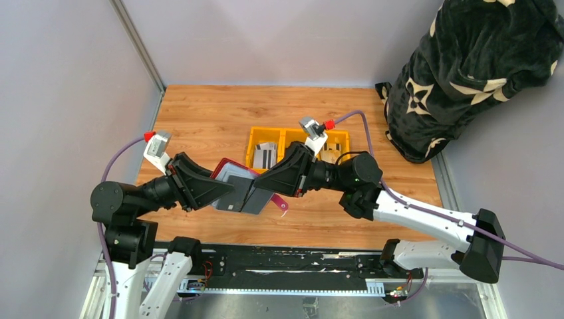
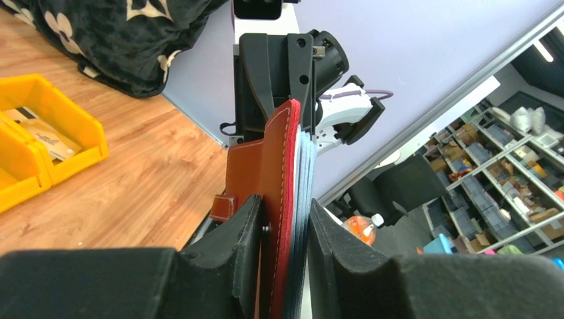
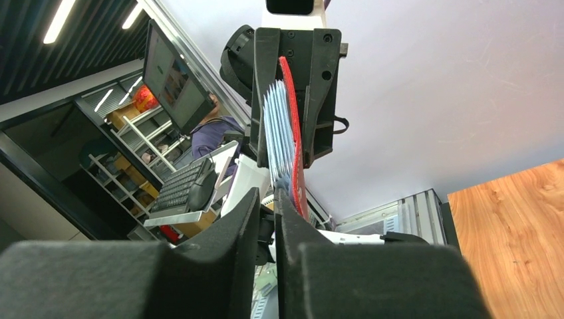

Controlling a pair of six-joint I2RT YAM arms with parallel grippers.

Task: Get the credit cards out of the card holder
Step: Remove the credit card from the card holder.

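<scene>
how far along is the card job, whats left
Done: striped cards and tan cards lie in the yellow bin. In hand: the left gripper clamps the raised card holder, and the right gripper pinches at its sleeves. Left: whether the sleeves hold more cards can't be seen.

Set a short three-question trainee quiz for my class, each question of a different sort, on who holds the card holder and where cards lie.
1. True or false: only the left tool grips the card holder.
2. Where do credit cards already lie? A yellow bin; B table; C blanket.
3. Fill in: the right tool pinches the holder's pale blue ____.
Key: 1 false, both tools grip it; 2 A; 3 sleeves.
</scene>
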